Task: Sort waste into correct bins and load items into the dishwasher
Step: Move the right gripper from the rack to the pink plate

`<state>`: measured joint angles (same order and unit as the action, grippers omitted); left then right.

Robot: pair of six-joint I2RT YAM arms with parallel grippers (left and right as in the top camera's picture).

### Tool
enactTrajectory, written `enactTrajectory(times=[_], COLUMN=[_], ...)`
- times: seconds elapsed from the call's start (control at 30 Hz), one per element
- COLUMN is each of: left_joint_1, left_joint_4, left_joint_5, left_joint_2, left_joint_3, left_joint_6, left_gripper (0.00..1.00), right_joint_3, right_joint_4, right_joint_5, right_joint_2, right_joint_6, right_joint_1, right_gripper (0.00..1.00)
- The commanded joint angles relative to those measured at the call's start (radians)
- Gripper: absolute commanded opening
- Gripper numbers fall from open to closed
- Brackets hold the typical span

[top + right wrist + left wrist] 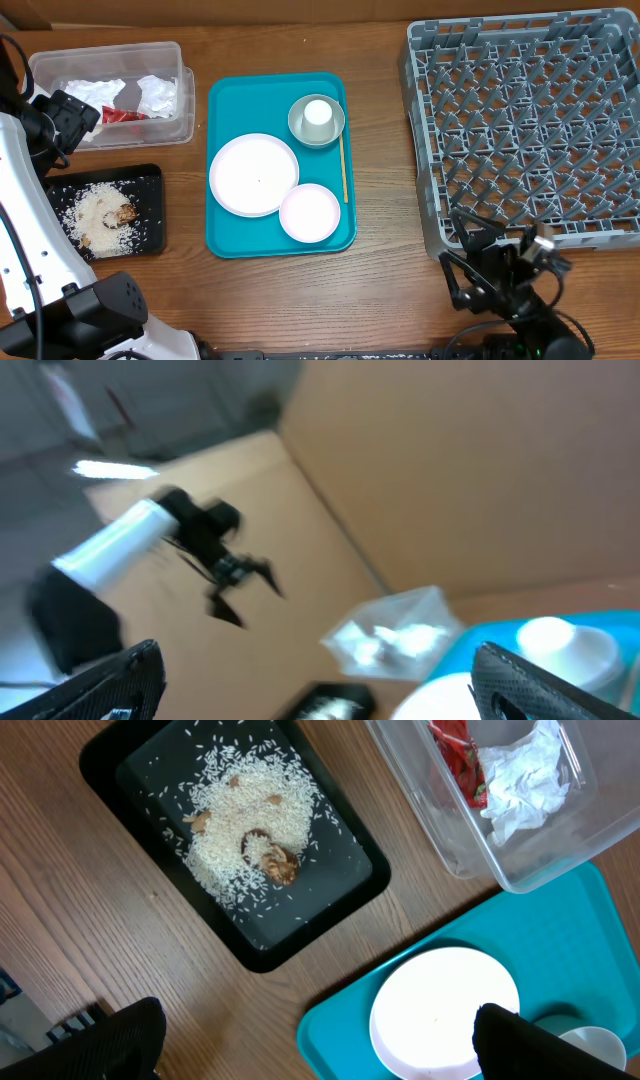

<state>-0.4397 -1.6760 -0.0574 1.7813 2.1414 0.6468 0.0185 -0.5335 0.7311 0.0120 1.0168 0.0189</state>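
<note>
Both claws gape wide and hold nothing: the left claw (318, 1042) hangs over the table (380, 300) between the black tray (105, 765) and the teal tray (340, 1032), and the right claw (320, 685) is by the near corner of the grey dish rack (530, 120). Crumpled napkins (158, 95) and a red scrap (122, 114) lie in the clear tub (110, 52), while rice (92, 215) with brown bits (280, 865) lies in the black tray. The teal tray carries 2 plates, the large plate (253, 174) just beside the smaller plate (310, 213), plus a bowl (298, 128) with the cup (318, 115) inside it and a thin wooden stick (344, 170).

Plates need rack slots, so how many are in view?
2, both on the teal tray: the large plate at its left, the smaller plate toward its near right corner. None looks hidden.
</note>
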Motion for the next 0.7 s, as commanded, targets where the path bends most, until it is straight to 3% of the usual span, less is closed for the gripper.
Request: enactTrajectory(times=[0.0, 0.17, 0.33, 0.5, 0.67], left_joint_1=[-0.005, -0.005, -0.005, -0.005, -0.005], left_joint_4=[0.002, 0.002, 0.002, 0.002, 0.002], left_joint_5=[-0.013, -0.013, -0.013, -0.012, -0.013], left_joint_2=[0.005, 0.005, 0.005, 0.005, 0.005], left_joint_3=[-0.006, -0.006, -0.006, -0.006, -0.006], left_joint_6=[-0.011, -0.011, -0.011, -0.012, -0.011], left_gripper=[1.00, 1.00, 1.00, 1.00, 1.00], right_joint_3=[-0.008, 0.097, 0.335, 0.631, 0.960], right_joint_4=[-0.101, -0.071, 0.216, 0.460, 0.686], right_joint_5=[-0.035, -0.076, -0.033, 0.055, 0.291], right_joint_2=[-0.009, 0.002, 0.113, 0.375, 0.740], right_joint_6=[0.218, 0.200, -0.034, -0.241, -0.388], right_joint_1=[0.002, 0.002, 0.002, 0.002, -0.009], right_gripper=[1.00, 1.00, 1.00, 1.00, 0.99])
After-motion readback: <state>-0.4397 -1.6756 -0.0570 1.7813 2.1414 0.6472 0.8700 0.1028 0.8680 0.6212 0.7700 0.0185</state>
